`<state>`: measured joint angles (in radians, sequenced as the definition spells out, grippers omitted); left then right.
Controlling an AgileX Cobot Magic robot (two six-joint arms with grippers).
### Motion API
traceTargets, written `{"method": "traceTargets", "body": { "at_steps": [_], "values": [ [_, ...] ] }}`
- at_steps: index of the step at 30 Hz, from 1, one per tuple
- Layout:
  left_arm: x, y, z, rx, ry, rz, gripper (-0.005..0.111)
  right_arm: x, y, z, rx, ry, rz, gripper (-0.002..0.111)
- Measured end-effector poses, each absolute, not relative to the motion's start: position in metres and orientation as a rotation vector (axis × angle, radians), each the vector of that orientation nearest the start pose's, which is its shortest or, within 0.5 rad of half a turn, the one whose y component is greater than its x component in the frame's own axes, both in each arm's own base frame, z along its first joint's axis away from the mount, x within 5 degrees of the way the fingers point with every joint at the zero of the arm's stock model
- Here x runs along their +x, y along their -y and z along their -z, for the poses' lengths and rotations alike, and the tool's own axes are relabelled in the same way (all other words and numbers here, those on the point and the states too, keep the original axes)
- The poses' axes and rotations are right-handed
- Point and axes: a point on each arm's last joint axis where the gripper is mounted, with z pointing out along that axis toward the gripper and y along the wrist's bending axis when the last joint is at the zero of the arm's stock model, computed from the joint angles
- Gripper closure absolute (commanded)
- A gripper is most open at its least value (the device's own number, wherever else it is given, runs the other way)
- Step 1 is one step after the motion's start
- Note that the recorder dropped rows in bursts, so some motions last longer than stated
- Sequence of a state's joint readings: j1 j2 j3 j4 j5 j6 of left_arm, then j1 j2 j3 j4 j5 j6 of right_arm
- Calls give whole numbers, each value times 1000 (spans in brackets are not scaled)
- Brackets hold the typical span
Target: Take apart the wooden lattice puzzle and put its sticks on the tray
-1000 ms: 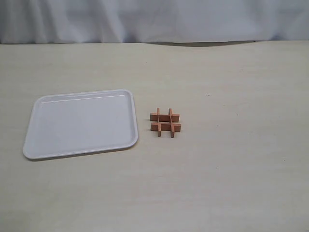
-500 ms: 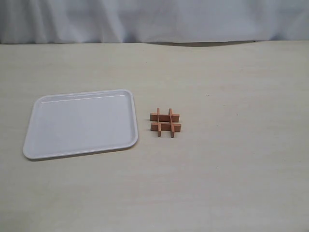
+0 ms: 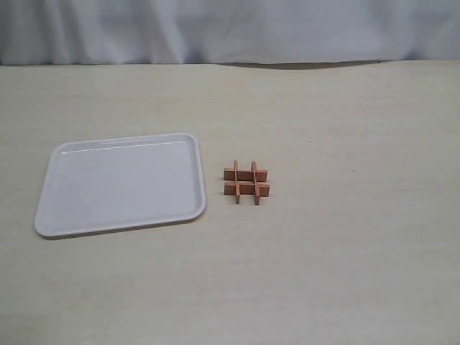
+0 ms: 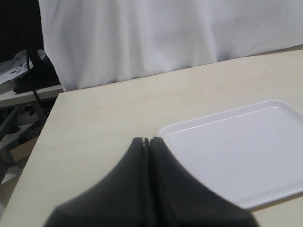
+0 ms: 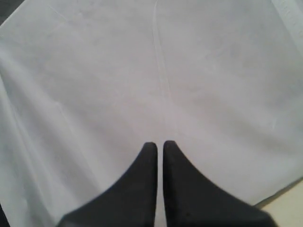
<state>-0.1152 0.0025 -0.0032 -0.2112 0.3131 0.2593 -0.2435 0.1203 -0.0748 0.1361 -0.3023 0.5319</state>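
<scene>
The wooden lattice puzzle sits whole on the table, its four reddish-brown sticks locked in a "#", just right of the white tray. The tray holds nothing. Neither arm shows in the exterior view. In the left wrist view my left gripper is shut on nothing, hanging near a corner of the tray. My right gripper has its dark fingers nearly together with nothing between them, facing a white cloth. The puzzle is out of both wrist views.
A white cloth backdrop hangs along the table's far edge. In the left wrist view the table's side edge drops off beside dark clutter and cables.
</scene>
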Motion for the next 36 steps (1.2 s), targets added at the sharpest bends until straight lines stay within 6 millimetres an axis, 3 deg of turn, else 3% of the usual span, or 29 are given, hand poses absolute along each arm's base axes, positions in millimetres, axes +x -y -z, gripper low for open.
{"method": "traceTargets", "body": {
  "at_steps": [4,9,13,18,26,33,36],
  "values": [
    [53,12,-186,201,-1779,99,107,85,23,-276,563,-1231,-281,104],
    [53,12,-186,201,-1779,99,107,132,28,-273,563,-1466,-276,104],
    [53,12,-186,201,-1779,99,107,173,11,-256,373,-1723,-346,104],
    [53,12,-186,201,-1779,99,107,219,-30,-225,117,-2009,-447,104],
    [53,12,-186,201,-1779,99,107,270,-93,-172,-167,-2366,-307,104],
    [53,12,-186,201,-1779,99,107,295,-103,-144,-121,-2494,-215,103],
    [53,12,-186,201,-1779,99,107,298,-102,-136,-103,-2526,-190,97]
  ]
}}
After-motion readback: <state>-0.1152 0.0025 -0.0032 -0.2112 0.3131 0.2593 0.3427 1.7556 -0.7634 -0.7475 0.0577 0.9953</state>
